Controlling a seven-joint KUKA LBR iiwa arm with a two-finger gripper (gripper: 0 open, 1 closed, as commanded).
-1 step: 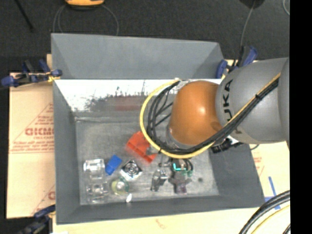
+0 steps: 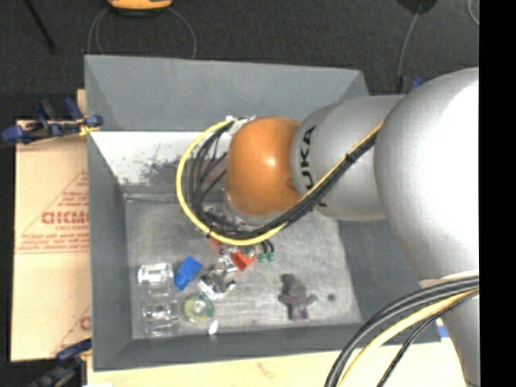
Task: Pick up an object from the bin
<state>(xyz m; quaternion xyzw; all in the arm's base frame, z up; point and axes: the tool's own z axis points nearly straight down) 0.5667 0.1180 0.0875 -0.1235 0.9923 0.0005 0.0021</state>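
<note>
Your tool (image 2: 219, 278) sits low in the bin (image 2: 105, 216), under the orange cover (image 2: 260, 166) and its cables (image 2: 187, 185), just right of the blue block (image 2: 187, 272) as the view shows it. Those parts hide enough of it that you cannot tell whether it is set wide or narrow, and nothing is seen held in it. The block is the nearest fair candidate. It lies on the bin floor, apart from the walls, with a clear piece (image 2: 155, 276) just left of it and a second clear piece (image 2: 160, 314) below it. It looks like a small hard plastic brick, so expect it to be light, stiff and not fragile, but smooth enough to squirt out if you pinch a corner. Take it across its two flat long sides, near the middle and square to them. A red piece (image 2: 242, 258) lies right of the block, past the tool and a little above. A pale green disc (image 2: 197, 308) lies just below and right of the block. Both look small and light, and the disc is probably too low to get under easily. The clear pieces look slick and could skid or crack. A grey lump (image 2: 294, 294) lies well right of the block, alone, and looks irregular.
</note>
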